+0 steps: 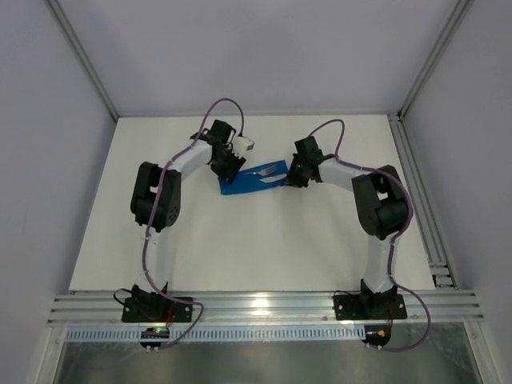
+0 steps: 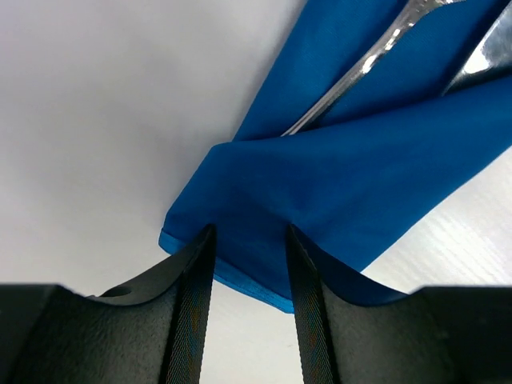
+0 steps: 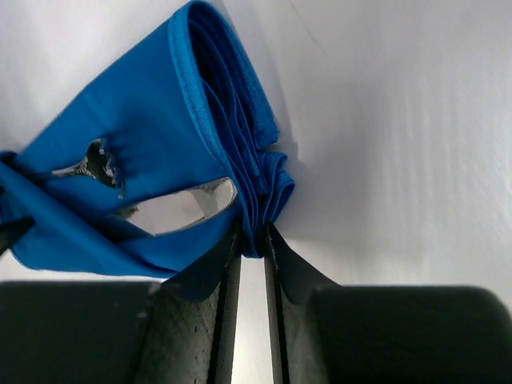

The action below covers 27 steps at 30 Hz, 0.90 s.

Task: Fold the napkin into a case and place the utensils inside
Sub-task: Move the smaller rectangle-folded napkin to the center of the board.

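Here, napkin [image 1: 246,185] mid-counter [image 1: 240,248], utensils [image 1: 270,170] lying in its fold; right pincer [image 3: 252,232] pinches bunched edge, likely to draw flap over; left pincer [image 2: 250,234] half-open astride opposite corner, probably anchoring

utensils [image 1: 270,170] inside napkin [image 1: 242,186], napkin on table [image 1: 256,248]

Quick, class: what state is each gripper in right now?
Left gripper: open, fingers astride a corner of the napkin, no clear grip.
Right gripper: closed on the napkin's bunched folds.
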Each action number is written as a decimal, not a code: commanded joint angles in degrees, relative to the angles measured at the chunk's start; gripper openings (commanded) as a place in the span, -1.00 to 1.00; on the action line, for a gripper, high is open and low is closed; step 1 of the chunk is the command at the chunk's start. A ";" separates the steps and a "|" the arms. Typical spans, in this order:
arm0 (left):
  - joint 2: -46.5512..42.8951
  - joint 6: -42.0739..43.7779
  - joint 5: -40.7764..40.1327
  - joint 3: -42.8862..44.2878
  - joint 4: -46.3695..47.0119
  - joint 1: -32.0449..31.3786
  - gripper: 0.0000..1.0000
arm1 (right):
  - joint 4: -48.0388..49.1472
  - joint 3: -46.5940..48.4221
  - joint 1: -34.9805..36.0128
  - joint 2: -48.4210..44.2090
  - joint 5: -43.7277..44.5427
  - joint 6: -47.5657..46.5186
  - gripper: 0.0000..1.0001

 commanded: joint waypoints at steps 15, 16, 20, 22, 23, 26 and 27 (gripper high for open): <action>-6.06 0.54 -3.93 1.19 1.16 10.21 0.01 | -5.26 44.97 3.76 28.08 -4.05 7.23 -0.57; -6.51 0.53 -3.93 1.02 1.16 10.57 0.01 | -5.44 46.40 3.75 29.04 -4.14 7.67 -0.57; -8.27 1.06 -3.49 0.75 -0.41 11.36 0.03 | -6.14 52.73 3.84 33.61 -4.31 7.94 -0.53; -9.05 1.50 -3.05 0.75 -1.12 11.54 0.03 | -7.46 55.98 3.84 34.15 -3.70 6.80 -0.50; -9.32 1.67 -2.79 0.75 -1.47 11.54 0.04 | -7.90 56.60 3.84 34.06 -3.18 5.05 -0.46; -10.37 1.59 -1.73 0.40 -2.27 11.80 0.04 | -7.29 56.78 3.67 31.87 -2.12 2.49 -0.35; -10.55 1.50 -1.56 0.40 -2.53 11.72 0.04 | -6.41 57.13 3.49 30.47 -2.29 1.27 -0.32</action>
